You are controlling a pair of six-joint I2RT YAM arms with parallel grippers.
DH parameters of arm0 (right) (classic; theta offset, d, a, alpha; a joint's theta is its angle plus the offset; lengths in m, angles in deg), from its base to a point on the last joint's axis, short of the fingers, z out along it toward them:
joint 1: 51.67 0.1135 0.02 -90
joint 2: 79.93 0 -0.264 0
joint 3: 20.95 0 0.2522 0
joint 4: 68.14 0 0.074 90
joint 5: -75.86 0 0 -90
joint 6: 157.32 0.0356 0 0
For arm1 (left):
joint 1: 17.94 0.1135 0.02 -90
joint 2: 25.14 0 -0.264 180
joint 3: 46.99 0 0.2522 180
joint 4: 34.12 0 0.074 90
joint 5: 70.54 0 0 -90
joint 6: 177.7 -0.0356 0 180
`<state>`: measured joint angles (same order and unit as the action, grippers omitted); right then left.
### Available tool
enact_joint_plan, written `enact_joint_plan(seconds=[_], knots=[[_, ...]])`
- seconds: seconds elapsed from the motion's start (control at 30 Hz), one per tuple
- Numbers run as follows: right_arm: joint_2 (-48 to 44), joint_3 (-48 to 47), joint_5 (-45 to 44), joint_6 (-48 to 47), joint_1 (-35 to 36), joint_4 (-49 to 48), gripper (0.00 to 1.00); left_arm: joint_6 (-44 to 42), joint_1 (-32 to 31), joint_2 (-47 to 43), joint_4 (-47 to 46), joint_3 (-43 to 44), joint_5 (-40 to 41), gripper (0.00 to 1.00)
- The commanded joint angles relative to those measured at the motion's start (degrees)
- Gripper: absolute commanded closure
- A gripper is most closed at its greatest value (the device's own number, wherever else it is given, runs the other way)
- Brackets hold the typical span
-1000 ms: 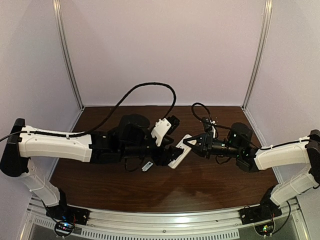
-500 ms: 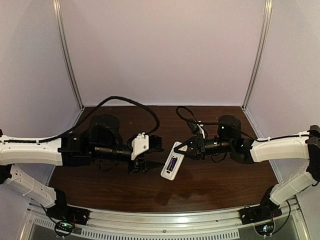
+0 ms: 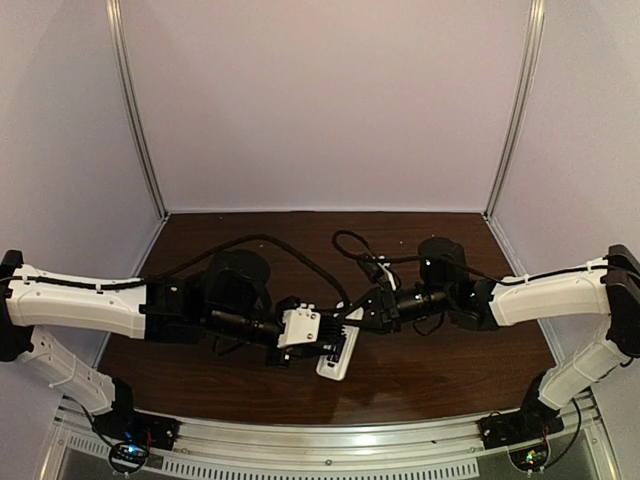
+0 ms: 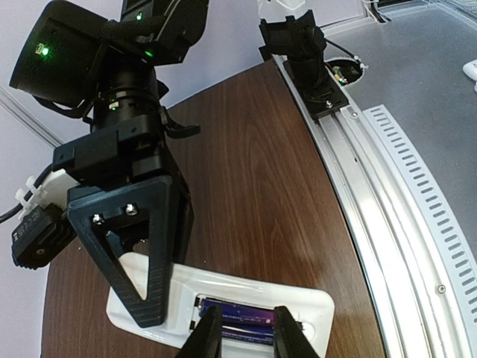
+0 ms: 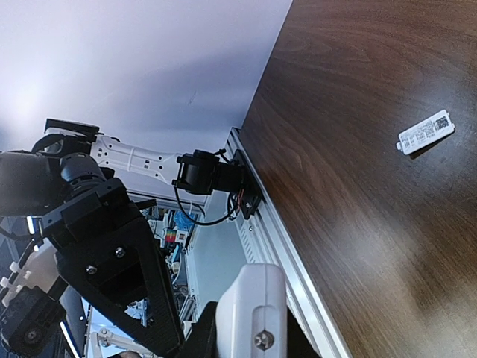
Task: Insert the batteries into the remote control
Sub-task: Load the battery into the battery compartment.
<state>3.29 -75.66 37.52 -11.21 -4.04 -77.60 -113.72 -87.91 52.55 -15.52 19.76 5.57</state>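
- Arm on the left (image 3: 90,300) reaches in high over the dark wood worktop (image 3: 450,370) toward the centre, its wrist just left of the remote control.
- I see the left fingers (image 4: 211,339) pointing down at the open compartment with only a narrow gap between them. Their tips stand at either end of the batteries. I cannot tell whether they are pinching a battery or only touching it.
- The batteries (image 4: 238,309) are two bluish-purple cylinders lying side by side in the recessed compartment.
- The remote control (image 4: 298,306) is held above the middle of the worktop, compartment side up. It hangs well clear of the surface.
- The right fingers (image 4: 153,253) are clenched on the end of the remote control away from the compartment, with one black triangular finger pressed on its upper face.
- The arm on the right (image 3: 545,295) stretches in from the right side toward the centre.
- In my right wrist view, a small white cover piece (image 5: 425,136) with a label lies flat on the worktop by itself.
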Motion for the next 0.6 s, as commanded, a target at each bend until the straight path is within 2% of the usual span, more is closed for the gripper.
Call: enact_joint_plan(seconds=[0.0, 0.57], knots=[[0.36, -2.02, 0.45, -1.14, 1.03, -0.03, 1.0, -1.58, -0.25, 0.73, -0.62, 2.13, 0.75, 0.77], [0.56, -3.61, 0.29, -3.62, 2.8, 2.55, 1.0, -1.82, -0.25, 3.03, -0.62, 2.64, 2.0, 0.83]])
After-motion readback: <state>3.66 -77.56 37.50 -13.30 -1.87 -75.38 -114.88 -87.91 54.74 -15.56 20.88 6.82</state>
